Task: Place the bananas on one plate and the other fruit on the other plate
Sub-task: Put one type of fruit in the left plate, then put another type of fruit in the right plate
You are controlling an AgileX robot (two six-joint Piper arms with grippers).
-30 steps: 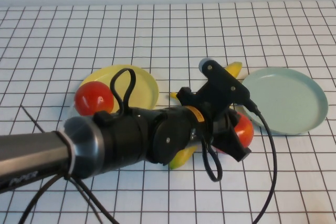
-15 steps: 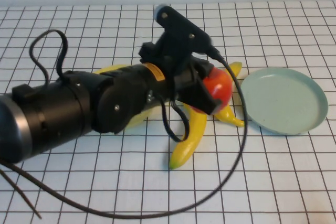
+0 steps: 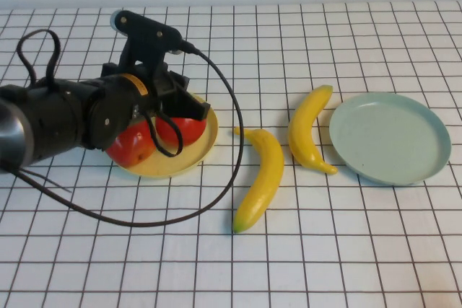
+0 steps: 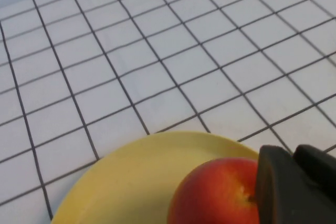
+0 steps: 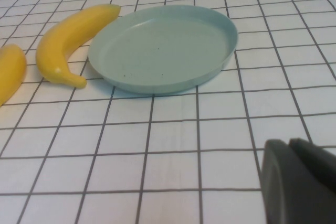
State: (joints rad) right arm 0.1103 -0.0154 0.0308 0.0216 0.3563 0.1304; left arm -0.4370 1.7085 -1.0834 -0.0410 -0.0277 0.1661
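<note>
- Red and glossy, the two apples sit at the yellow plate (image 3: pixel 204 151): one apple (image 3: pixel 130 146) rests on it, and the second apple (image 3: pixel 186 129) is being released there by the left tool (image 3: pixel 189 115), whose jaws are starting to open.
- In the left wrist view that second apple (image 4: pixel 218 192) fills the space beside the dark finger (image 4: pixel 294 187), with the yellow plate (image 4: pixel 126 177) directly beneath it.
- Whether the second apple already touches the plate cannot be told.
- The right tool (image 5: pixel 302 182) is out of the high view; its own camera shows it closed and empty, low over the surface (image 3: pixel 361 250) and near the blue-green plate (image 5: pixel 163 45).
- Two bananas lie on the surface between the yellow plate and the blue-green plate (image 3: pixel 390 138).
- The farther banana (image 3: pixel 309 128) lies just beside the blue-green plate, its long axis running roughly along that plate's rim.
- The nearer banana (image 3: pixel 261 178) lies closer to the yellow plate, its long axis pointing toward the robot.
- Judged from this layout, the right arm is the nearer one for the bananas, and the left tool is just releasing its apple.
</note>
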